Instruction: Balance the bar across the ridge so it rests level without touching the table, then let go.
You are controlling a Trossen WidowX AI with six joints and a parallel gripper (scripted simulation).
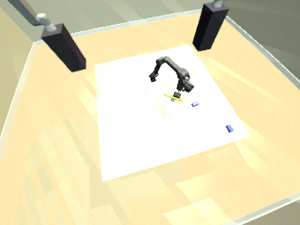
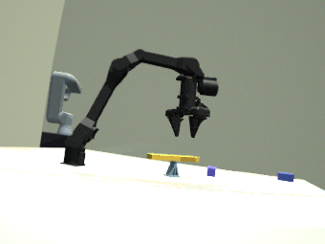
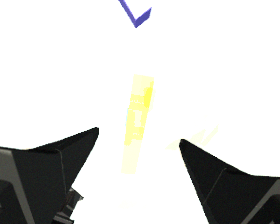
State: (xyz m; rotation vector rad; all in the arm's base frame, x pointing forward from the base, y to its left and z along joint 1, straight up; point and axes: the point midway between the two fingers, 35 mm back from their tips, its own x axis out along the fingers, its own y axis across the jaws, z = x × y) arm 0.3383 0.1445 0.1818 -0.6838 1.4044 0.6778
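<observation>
The yellow bar rests across the top of the blue-grey ridge. In the exterior view it lies close to level, with both ends clear of the table. My gripper is wide open and empty. It hangs above the bar, a little toward its right part in the exterior view, and its fingers do not touch it. In the wrist view the bar lies between and beyond the fingertips, and the ridge is mostly hidden under it.
A small purple block lies to the right of the ridge. A blue block lies farther right, near the table's edge. Two dark pedestals with pale arms stand beyond the table.
</observation>
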